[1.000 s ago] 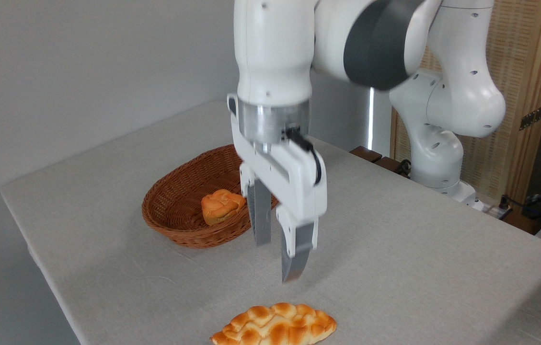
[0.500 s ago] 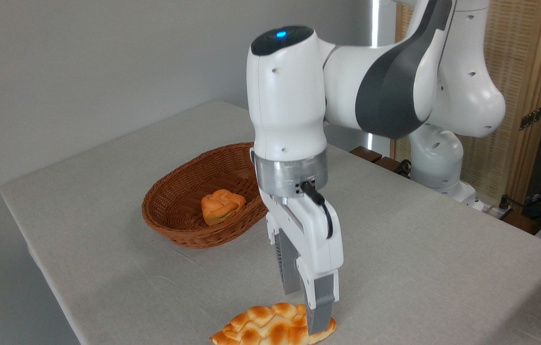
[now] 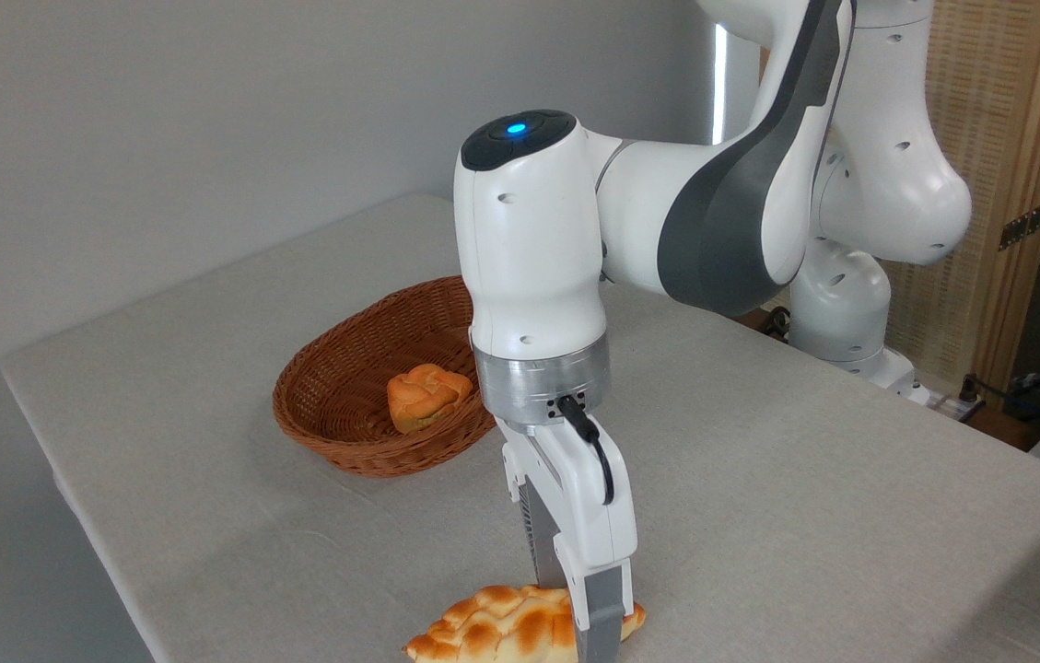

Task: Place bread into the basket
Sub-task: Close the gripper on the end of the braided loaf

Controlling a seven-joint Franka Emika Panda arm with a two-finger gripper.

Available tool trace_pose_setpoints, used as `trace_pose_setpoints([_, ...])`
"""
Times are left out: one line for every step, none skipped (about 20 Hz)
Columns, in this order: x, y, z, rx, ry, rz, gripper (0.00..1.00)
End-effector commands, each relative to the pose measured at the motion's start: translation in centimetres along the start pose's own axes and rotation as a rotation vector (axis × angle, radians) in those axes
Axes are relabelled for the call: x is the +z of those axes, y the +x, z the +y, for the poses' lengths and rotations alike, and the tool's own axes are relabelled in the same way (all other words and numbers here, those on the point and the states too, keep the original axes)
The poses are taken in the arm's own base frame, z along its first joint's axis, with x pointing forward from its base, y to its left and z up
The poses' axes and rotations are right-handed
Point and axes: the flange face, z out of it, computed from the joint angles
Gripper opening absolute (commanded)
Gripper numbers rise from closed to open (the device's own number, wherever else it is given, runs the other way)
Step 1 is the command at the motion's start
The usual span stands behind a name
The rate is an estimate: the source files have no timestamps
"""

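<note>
Fixed camera: the bread lies flat on the grey tablecloth at the frame's 6 o'clock edge, its lattice top up and its lower edge cut off by the frame. The gripper points straight down onto the loaf's right half, one finger in front of the crust and the other behind it, so the jaws straddle the bread; they are fully open and only bracket it. The basket sits well apart, at 11 o'clock from the loaf, partly hidden by the arm's wrist. A small orange bun rests inside the basket, against its right-hand wall. A blue light glows on top of the wrist housing.
</note>
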Motion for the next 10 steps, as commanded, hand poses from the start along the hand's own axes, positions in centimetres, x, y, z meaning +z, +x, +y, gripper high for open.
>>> trace_pose_setpoints([1.4,0.5,0.1,0.020,-0.010,-0.011,0.97])
trace_pose_setpoints([1.7,0.8,0.1,0.024,-0.010,-0.011,0.91])
trace_pose_setpoints([1.7,1.4,0.1,0.033,-0.008,-0.010,0.78])
trace_pose_setpoints([1.7,1.4,0.1,0.033,-0.008,-0.010,0.63])
trace_pose_setpoints([1.7,1.4,0.1,0.035,-0.006,-0.009,0.48])
trace_pose_setpoints([1.7,1.4,0.1,0.035,-0.006,-0.009,0.34])
trace_pose_setpoints([1.7,1.4,0.1,0.037,-0.006,-0.010,0.27])
trace_pose_setpoints([1.7,1.4,0.1,0.037,-0.006,-0.010,0.25])
trace_pose_setpoints([1.7,1.5,0.1,0.038,-0.006,-0.009,0.24])
trace_pose_setpoints([1.6,1.5,0.1,0.038,-0.006,-0.009,0.25])
